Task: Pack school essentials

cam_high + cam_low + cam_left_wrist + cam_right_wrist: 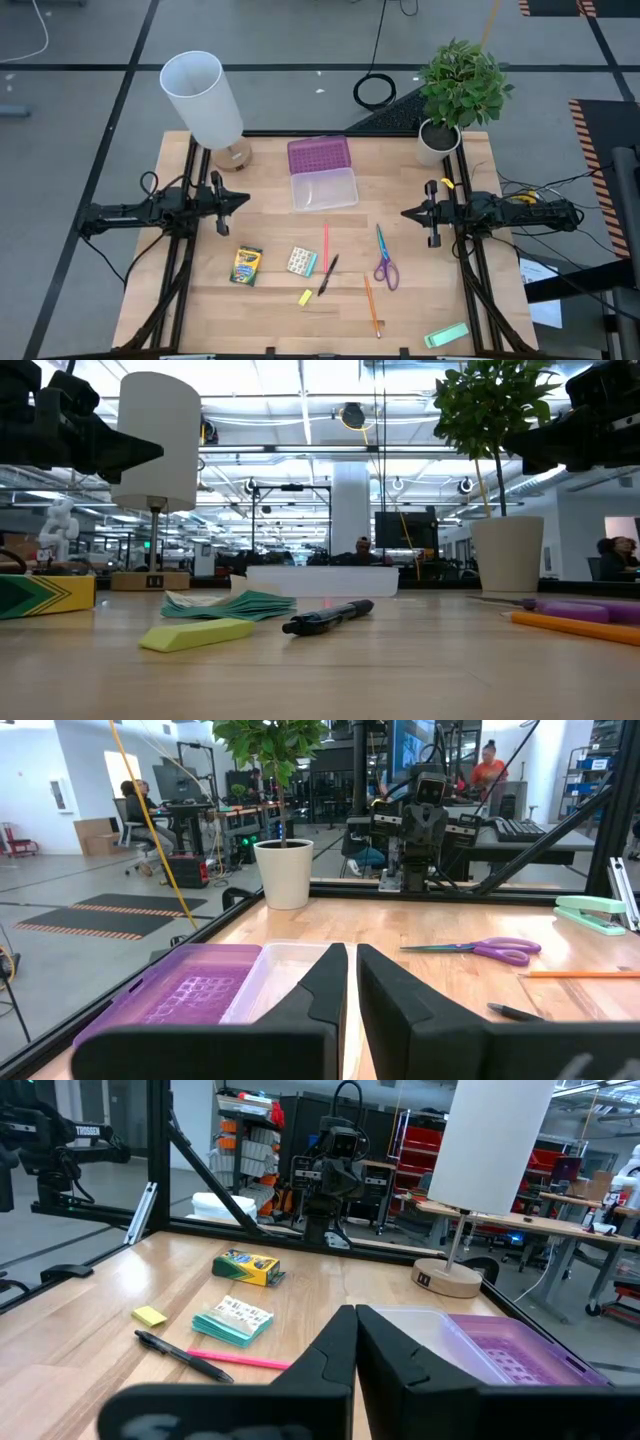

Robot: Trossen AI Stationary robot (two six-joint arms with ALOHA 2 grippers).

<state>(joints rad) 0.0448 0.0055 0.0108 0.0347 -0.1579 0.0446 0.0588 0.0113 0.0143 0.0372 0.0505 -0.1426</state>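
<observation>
An open case lies at the table's middle far side, its purple lid beside its clear tray. Nearer lie a yellow-green crayon box, a teal-edged packet, a pink pencil, a black pen, a small yellow block, an orange pencil and purple-handled scissors, all flat on the wood. My left gripper is shut, left of the case and above the table. My right gripper is shut, right of the case. Both point at the table's middle.
A white lamp stands at the far left and a potted plant at the far right. A pale green stapler lies at the near right corner. Bare wood shows between the case and the stationery.
</observation>
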